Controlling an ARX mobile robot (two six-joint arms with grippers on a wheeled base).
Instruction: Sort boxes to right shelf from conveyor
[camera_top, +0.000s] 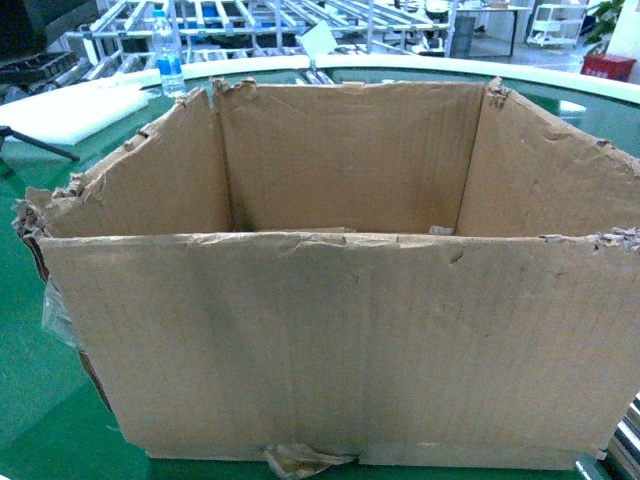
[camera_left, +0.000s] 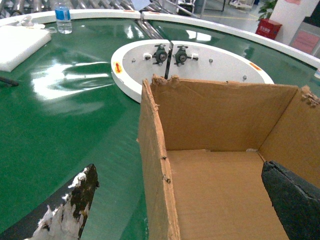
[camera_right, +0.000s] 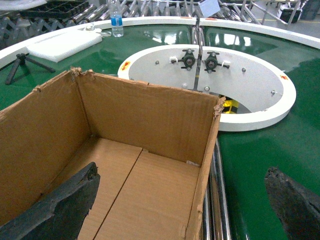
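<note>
Carton (camera_top: 340, 350) on conveyor (camera_top: 30, 390), directly before me. My left fingers (camera_left: 75, 205) straddle its left wall, my right fingers (camera_right: 60, 205) its right. Bottle (camera_top: 168, 55) behind, left.

Head view faces the carton (camera_top: 340, 340) close, level — both wrist views look down into it from opposite corners.

A clear water bottle (camera_top: 169, 55) with a blue label stands upright at the far rim, just beside a thick white foam slab (camera_top: 70, 110). A small black tripod (camera_right: 22, 62) lies near the slab. A white round plate (camera_right: 250, 82) carries two black knobs (camera_right: 189, 59). A red box (camera_top: 608, 66) sits far off on the floor.
</note>
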